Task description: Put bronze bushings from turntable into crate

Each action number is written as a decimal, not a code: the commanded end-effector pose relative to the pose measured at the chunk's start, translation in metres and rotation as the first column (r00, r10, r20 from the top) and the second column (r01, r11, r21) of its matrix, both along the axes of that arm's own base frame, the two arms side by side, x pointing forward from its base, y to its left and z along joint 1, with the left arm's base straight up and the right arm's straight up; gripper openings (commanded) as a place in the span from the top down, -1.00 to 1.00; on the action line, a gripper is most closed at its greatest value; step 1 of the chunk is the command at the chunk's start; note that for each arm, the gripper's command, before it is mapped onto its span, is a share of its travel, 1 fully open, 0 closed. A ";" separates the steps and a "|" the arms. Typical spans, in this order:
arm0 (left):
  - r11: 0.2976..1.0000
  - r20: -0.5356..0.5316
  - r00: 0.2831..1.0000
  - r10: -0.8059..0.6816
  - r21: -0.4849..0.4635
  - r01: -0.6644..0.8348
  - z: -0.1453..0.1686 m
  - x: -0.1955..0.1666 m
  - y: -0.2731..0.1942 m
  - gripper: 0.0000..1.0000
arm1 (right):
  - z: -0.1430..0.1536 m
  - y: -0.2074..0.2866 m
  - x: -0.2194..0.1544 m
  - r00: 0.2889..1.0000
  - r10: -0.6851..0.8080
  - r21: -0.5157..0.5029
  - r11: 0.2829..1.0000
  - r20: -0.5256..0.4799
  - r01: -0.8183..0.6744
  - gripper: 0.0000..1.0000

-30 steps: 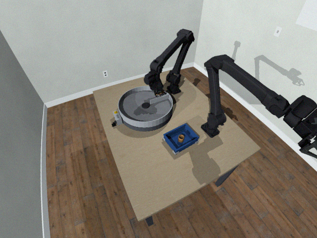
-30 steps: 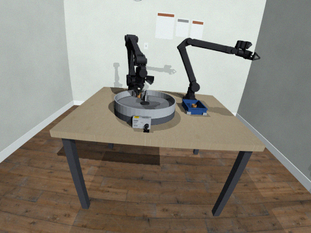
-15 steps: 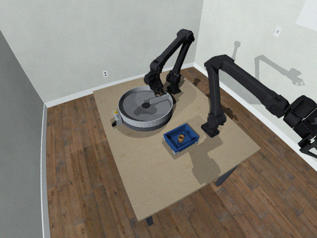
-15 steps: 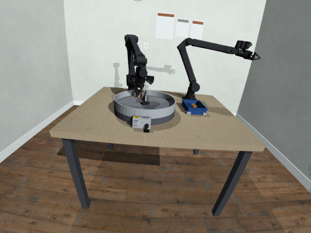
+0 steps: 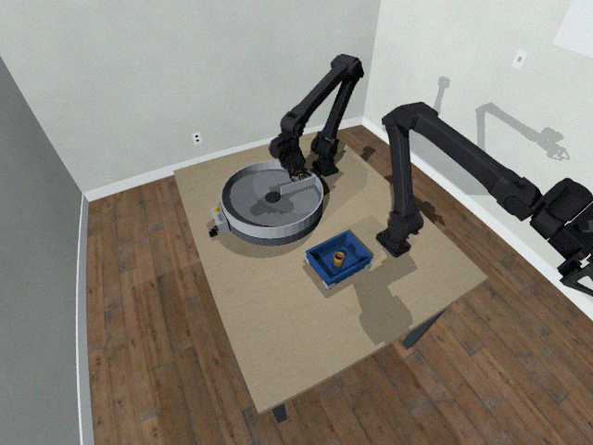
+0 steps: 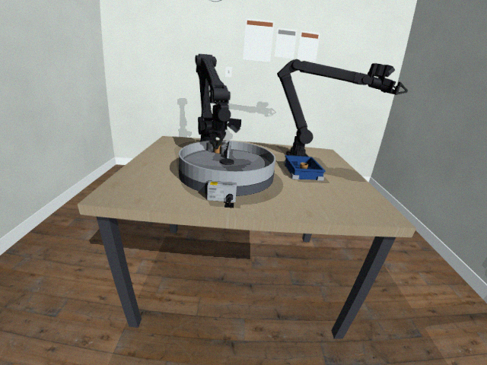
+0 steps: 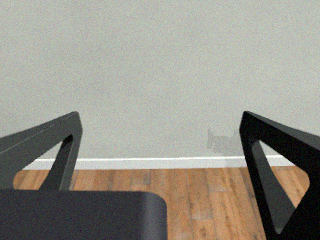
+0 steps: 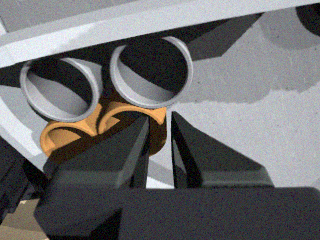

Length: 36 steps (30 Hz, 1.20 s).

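From the top, you have one bronze bushing (image 5: pixel 338 257) (image 6: pixel 303 165) inside the crate (image 5: pixel 351 274) (image 6: pixel 310 173), beside the turntable (image 5: pixel 272 232) (image 6: pixel 227 176) (image 8: pixel 240 135). In the exterior view, your right gripper (image 5: pixel 300 177) (image 6: pixel 217 142) (image 8: pixel 160 120) is over the turntable (the crate sits level); the left wrist shows your left gripper (image 5: pixel 582 277) (image 6: pixel 401 89) (image 7: pixel 160 120) spread wide. At the right wrist, your fingers are nearly together, closing on the wall of one of two bronze pieces, by two steel bushings (image 8: pixel 115 75).

two bronze bushings (image 8: pixel 67 134) (image 8: pixel 161 134), two steel bushings (image 8: pixel 30 95) (image 8: pixel 186 82), one bronze bushing (image 5: pixel 339 257) (image 6: pixel 303 166) in the crate (image 5: pixel 321 272) (image 6: pixel 308 173).

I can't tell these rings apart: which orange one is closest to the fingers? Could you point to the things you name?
The orange ring (image 8: pixel 159 134) touching the fingers' tips (image 8: pixel 161 116); the other orange one sits farther left in that close-up.
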State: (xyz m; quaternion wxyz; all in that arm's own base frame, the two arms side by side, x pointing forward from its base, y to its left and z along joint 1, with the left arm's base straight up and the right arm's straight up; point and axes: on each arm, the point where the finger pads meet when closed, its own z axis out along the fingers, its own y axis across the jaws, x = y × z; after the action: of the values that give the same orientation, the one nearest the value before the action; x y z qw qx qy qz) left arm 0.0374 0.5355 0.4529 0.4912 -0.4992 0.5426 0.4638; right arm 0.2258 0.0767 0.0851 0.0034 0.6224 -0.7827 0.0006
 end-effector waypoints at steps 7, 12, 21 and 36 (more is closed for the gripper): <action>0.996 0.019 1.000 0.007 0.086 -0.008 0.048 -0.003 0.008 -1.00 | 0.004 0.002 0.005 1.000 0.003 0.008 1.000 0.010 -0.003 1.00; 0.996 0.019 1.000 0.007 0.086 -0.008 0.048 -0.003 0.008 -1.00 | 0.004 0.002 0.005 1.000 0.003 0.008 1.000 0.010 -0.003 1.00; 0.996 0.019 1.000 0.007 0.086 -0.008 0.048 -0.003 0.008 -1.00 | 0.004 0.002 0.005 1.000 0.003 0.008 1.000 0.010 -0.003 1.00; 0.996 0.019 1.000 0.007 0.086 -0.008 0.048 -0.003 0.008 -1.00 | 0.004 0.002 0.005 1.000 0.003 0.008 1.000 0.010 -0.003 1.00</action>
State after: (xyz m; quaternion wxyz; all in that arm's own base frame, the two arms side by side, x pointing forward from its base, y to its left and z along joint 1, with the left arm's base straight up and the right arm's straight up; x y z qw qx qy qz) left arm 0.0374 0.5355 0.4529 0.4912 -0.4992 0.5426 0.4638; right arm 0.2292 0.0776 0.0861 -0.0038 0.6217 -0.7832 0.0022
